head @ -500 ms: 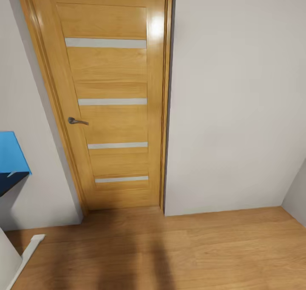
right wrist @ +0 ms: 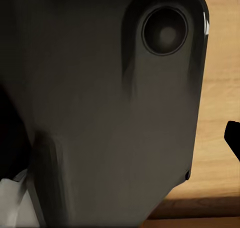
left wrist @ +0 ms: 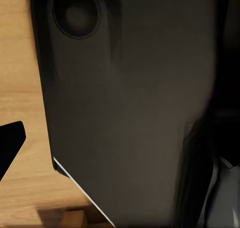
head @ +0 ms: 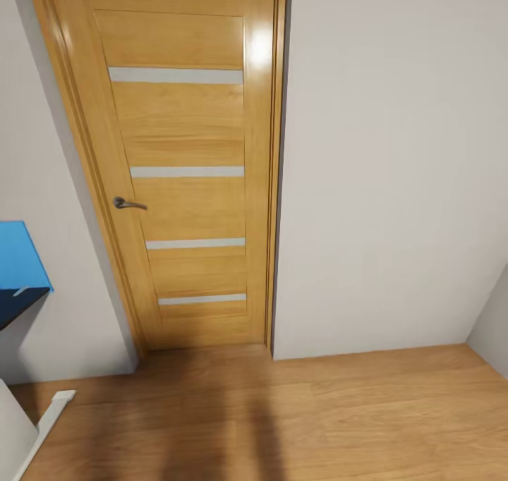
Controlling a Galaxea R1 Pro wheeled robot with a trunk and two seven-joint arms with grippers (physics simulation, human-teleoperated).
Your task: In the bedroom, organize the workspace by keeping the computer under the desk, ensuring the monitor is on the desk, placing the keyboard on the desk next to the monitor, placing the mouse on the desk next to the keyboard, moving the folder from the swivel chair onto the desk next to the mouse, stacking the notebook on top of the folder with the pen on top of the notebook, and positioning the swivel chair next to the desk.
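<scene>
At the head view's left edge, a blue back panel [head: 17,262] and a dark sliver of the counter [head: 17,305] mark where the workspace lies, beside the oak door [head: 187,171] and grey wall [head: 388,171] of the bedroom. Both wrist views face a dark robot body panel [left wrist: 135,97] above the wood floor [head: 317,417], so I cannot tell either gripper's state. Facing the door, the robot risks clipping the counter corner when turning.

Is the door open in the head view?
No, the oak door sits flush in its frame, its handle level, beside the grey wall.
</scene>
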